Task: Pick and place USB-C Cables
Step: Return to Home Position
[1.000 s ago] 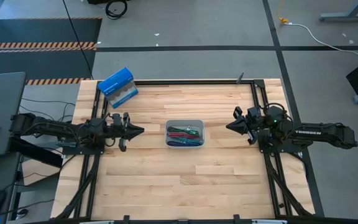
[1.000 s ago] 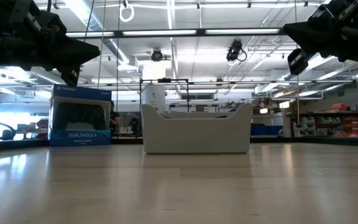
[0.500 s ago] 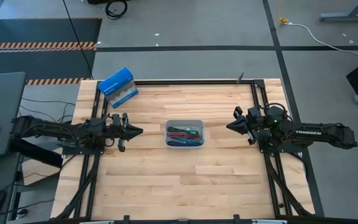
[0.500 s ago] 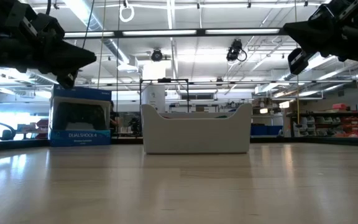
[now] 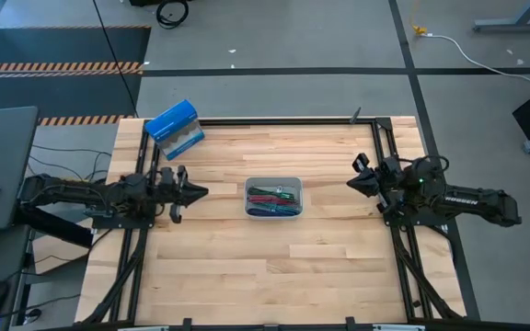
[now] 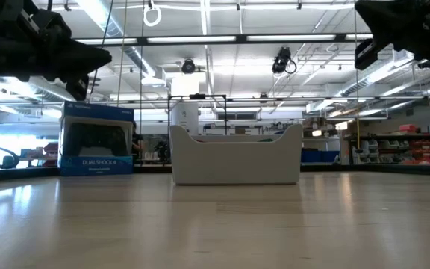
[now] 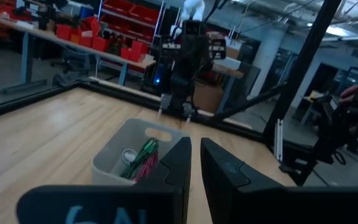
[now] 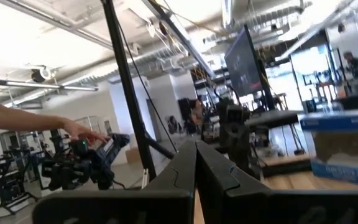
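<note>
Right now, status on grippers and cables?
Left gripper slightly open, empty, left of tray. Right gripper shut, empty, right of it. USB-C cables inside tray, mid-table. Nothing in the way.

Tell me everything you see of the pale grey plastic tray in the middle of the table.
The pale grey plastic tray is a small rounded rectangular bin whose short ends rise higher, one with a handle slot. It sits upright and flat at the centre of the wooden table and holds coloured cable bundles. Neither the left gripper nor the right gripper touches it.
</note>
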Available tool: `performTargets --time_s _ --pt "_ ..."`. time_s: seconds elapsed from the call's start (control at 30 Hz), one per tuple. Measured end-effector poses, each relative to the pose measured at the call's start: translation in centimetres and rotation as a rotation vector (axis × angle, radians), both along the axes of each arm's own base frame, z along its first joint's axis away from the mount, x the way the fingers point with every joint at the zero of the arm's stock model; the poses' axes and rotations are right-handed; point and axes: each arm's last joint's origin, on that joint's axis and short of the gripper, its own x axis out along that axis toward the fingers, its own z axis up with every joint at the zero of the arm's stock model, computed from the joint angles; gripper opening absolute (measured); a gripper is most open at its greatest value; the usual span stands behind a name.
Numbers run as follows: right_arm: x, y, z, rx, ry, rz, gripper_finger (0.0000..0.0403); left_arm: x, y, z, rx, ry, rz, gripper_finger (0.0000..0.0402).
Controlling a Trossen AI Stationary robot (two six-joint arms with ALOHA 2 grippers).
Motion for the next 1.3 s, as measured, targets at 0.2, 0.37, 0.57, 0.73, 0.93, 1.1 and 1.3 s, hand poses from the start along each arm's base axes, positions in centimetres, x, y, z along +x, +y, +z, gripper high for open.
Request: performTargets --time_s 0.2,0.37,0.57,0.73,0.93,1.1,1.3 --pt "-0.1 0.0 -0.6 0.019 0.058 0.000 0.0014 -0.2 0.0 0.0 0.000 -0.002 0.000 0.0043" --pt "-0.5 0.2 -0.2 0.005 0.014 0.000 0.0014 -0.6 0.0 0.4 0.000 -0.044 0.000 0.0043" --pt "-0.5 0.1 -1.0 0.031 0.096 0.000 0.0014 -0.8 0.0 0.5 0.000 -0.046 0.000 0.0043" --pt "-0.2 0.1 -2.5 0.079 0.249 0.000 0.0014 -0.7 0.0 -0.1 0.000 0.014 0.000 0.0043" --pt "-0.1 0.3 -3.5 0.108 0.354 0.024 0.0014 -0.7 0.0 -0.3 0.001 0.031 0.000 0.0043" --pt "-0.1 0.4 -3.3 0.100 0.336 0.037 0.0014 -0.7 0.0 -0.3 0.000 0.031 0.000 0.0043" --pt "-0.1 0.4 -3.3 0.099 0.334 0.038 0.0014 -0.7 0.0 -0.3 0.000 0.031 0.000 0.0043"
